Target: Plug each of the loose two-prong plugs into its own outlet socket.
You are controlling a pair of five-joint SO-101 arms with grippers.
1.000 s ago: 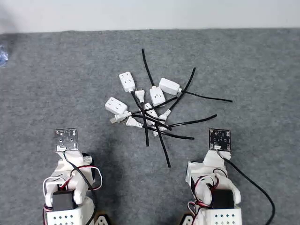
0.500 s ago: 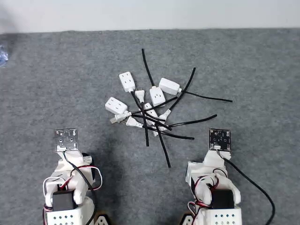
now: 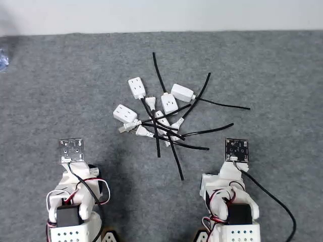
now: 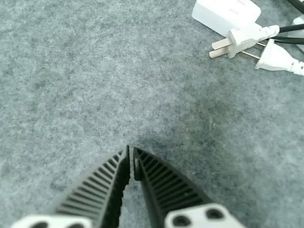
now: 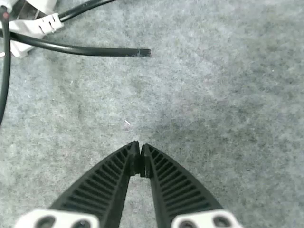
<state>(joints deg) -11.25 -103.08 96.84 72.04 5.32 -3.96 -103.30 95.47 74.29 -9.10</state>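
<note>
Nothing has moved over the last second: the high view matches the two pictures before it, with both arms folded back at the near edge of the table (image 3: 262,65) and the tangle lying just as it did. The work has not yet begun.

The left hand (image 4: 131,152) is closed, its ribbed fingers pressed tip to tip with nothing between them, hovering over bare grey felt. The right hand (image 5: 141,147) is closed in the same way and is also empty.

The white sockets (image 3: 136,86) and the white plugs (image 3: 145,132) sit in a loose heap in the middle of the table, well apart from both hands, with black cords (image 3: 174,151) crossing over and under them. From the left wrist, two plugs (image 4: 242,37) lie side by side just beside a socket block (image 4: 225,12), prongs bare and unplugged. From the right wrist, the cut end of one cord (image 5: 95,50) lies nearest.

As I judge it, every plug is still to be seated. A sensible first move would be to open one hand and reach for an outer plug, since the overlapping cords may drag neighbours along.
</note>
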